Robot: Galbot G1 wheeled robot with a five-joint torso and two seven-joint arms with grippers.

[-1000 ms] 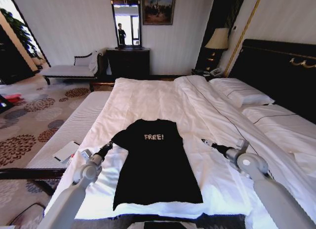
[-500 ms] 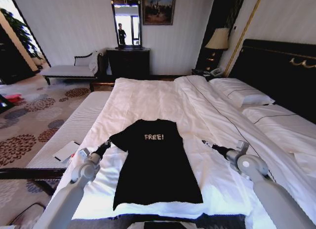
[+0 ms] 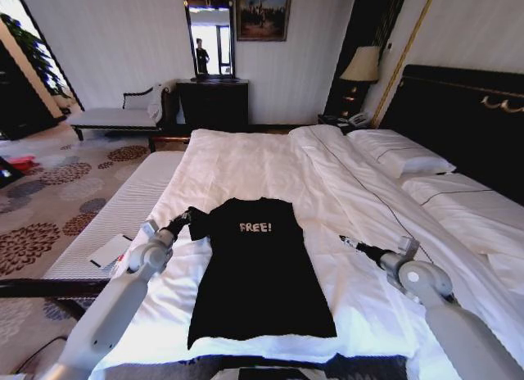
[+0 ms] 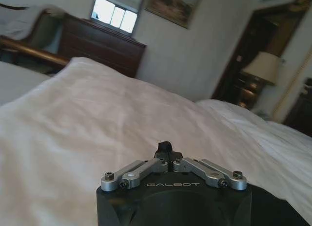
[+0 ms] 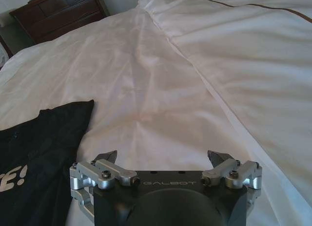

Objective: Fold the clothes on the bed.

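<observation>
Across the white duvet of the bed (image 3: 270, 163) lies the black T-shirt (image 3: 260, 269), spread flat with its front up, the pale "FREE!" lettering (image 3: 255, 227) on the chest and the hem toward the robot. The shirt sits on the near half of the bed, well clear of the pillows (image 3: 401, 155) by the dark headboard (image 3: 458, 110).

At the shirt's left sleeve, the left end effector (image 3: 190, 215) has its fingers drawn together on the sleeve fabric, which is bunched and pulled in toward the shirt's body; in the left wrist view the closed tips (image 4: 164, 149) meet at a small dark point above the white bedding.

Right of the shirt, the right end effector (image 3: 347, 241) hovers low over bare duvet, near the shirt's right side but apart from it. In the right wrist view its fingers (image 5: 107, 158) stand wide apart with nothing between them, and the shirt's right shoulder lies just beside.
</observation>
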